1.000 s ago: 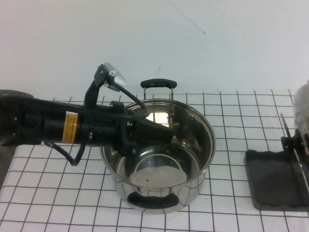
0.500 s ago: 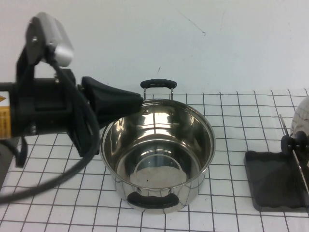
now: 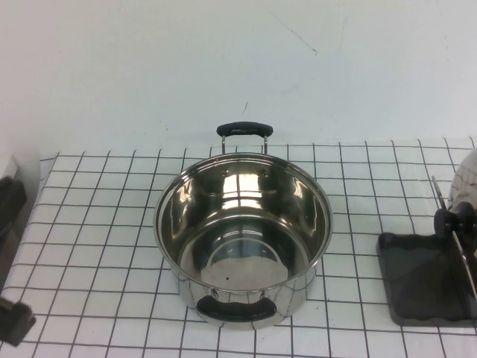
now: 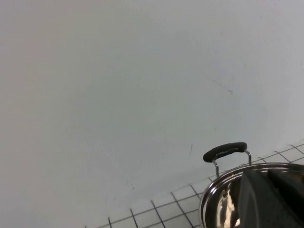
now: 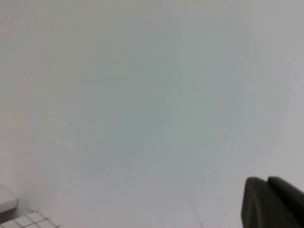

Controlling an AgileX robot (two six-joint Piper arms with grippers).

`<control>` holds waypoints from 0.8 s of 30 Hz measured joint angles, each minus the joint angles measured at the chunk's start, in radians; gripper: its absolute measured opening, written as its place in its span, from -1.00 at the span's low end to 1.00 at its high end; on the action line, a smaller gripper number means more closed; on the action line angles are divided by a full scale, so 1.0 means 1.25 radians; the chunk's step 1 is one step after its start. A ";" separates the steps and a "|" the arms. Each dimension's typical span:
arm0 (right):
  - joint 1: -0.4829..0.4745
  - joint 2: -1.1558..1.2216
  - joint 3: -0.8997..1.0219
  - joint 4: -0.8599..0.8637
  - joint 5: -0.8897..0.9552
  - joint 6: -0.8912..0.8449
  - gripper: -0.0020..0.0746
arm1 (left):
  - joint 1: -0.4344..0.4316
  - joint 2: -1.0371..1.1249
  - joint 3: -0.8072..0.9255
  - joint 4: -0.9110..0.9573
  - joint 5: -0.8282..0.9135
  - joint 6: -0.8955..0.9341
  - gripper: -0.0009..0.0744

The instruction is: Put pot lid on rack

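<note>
Over on the far left edge of the high view I can only catch dark bits of my left arm hardware, and the left gripper (image 4: pixel 273 197), partly visible there, also shows up in its own wrist cam, as a dark blurry wedge hanging in front of the pot (image 3: pixel 243 239). I can't tell whether that claw is open or closed from this. The right gripper (image 5: pixel 273 202) is a dark lump in the corner of its wrist cam, aimed at bare white wall, and its two fingers look pressed together, holding nothing.

That pot is deep, shiny stainless, round, sitting mid-table with its mouth uncovered and a black handle at the near side and the far side. It sits on a white tablecloth (image 3: pixel 97 224) with a thin black grid.

Well off to the right is the rack (image 3: pixel 421 287), a dark grey rectangular tray with thin upright wire. The pot lid (image 3: pixel 467 183) is standing on edge at the rack right at the frame border, its black knob (image 3: pixel 455 220) poking toward the pot. Most of the lid is cut off by the frame.
</note>
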 joint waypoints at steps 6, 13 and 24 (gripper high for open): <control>0.000 -0.153 0.012 0.005 -0.001 -0.021 -0.95 | 0.000 -0.126 0.125 -0.008 0.065 -0.043 -0.98; 0.000 -0.205 0.117 0.003 0.016 0.029 -0.95 | 0.000 -0.258 0.178 -0.011 0.113 -0.064 -0.98; 0.000 -0.205 0.268 0.005 0.021 0.040 -0.95 | 0.000 -0.344 0.215 -0.014 0.113 -0.063 -0.98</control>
